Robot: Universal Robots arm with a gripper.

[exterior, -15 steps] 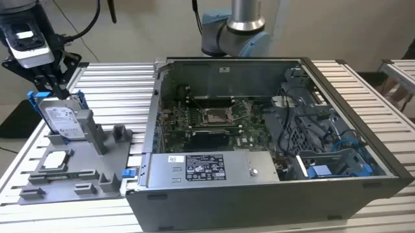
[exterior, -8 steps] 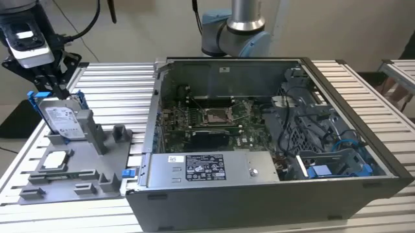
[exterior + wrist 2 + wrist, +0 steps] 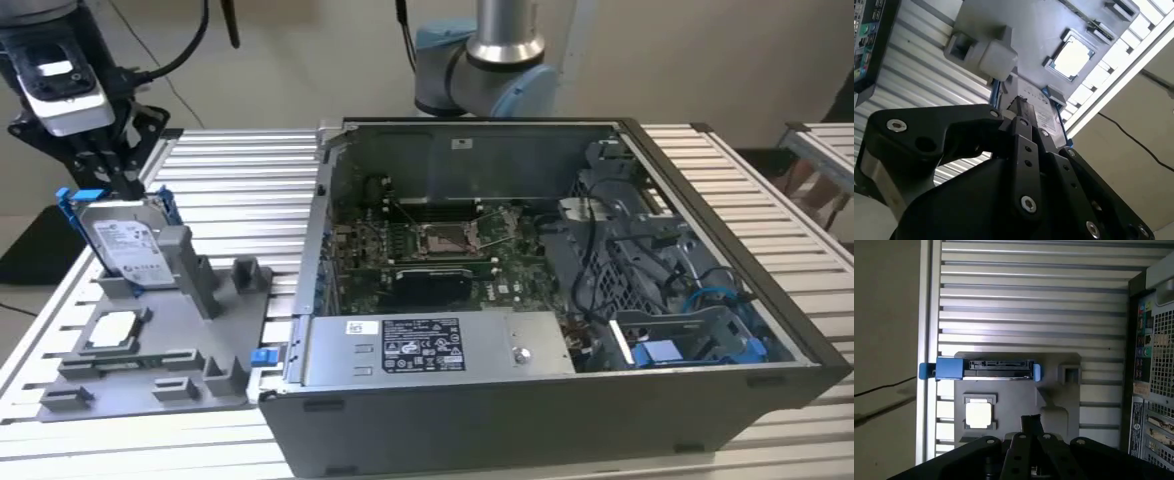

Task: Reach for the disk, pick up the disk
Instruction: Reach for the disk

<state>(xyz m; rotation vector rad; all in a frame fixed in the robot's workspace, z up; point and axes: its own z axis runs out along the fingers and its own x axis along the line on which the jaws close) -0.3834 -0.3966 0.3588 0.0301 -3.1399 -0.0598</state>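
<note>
Disk (image 3: 123, 240) upright on edge in slot of grey fixture (image 3: 174, 340), white label facing out in exterior view, blue bracket (image 3: 949, 368) wrapped round both ends. Seated in slot, not lifted; connector edge up in first wrist view. Small square chip (image 3: 114, 330) flat in own pocket on same fixture, just beside foot of disk. Fixture flat on slatted counter (image 3: 240, 170), toward exterior view's left. Open computer case (image 3: 534, 400) alongside it, toward exterior view's right, w/ arm (image 3: 487, 60) joint behind case.

Gripper (image 3: 127, 183) right above disk's top edge in exterior view. Closed on nothing: tips together as one point in first wrist view, set apart from disk there, over bare fixture. Prob. not touching disk yet. Hard to be sure, since second wrist view looks down along the black links and tips overlap disk's top edge there.

Progress, as a judgement: reach approx. done, gripper near disk but no hold on it. Pick-up not begun: no grip, disk at rest in fixture. Left: whole of grasp & lift.
</note>
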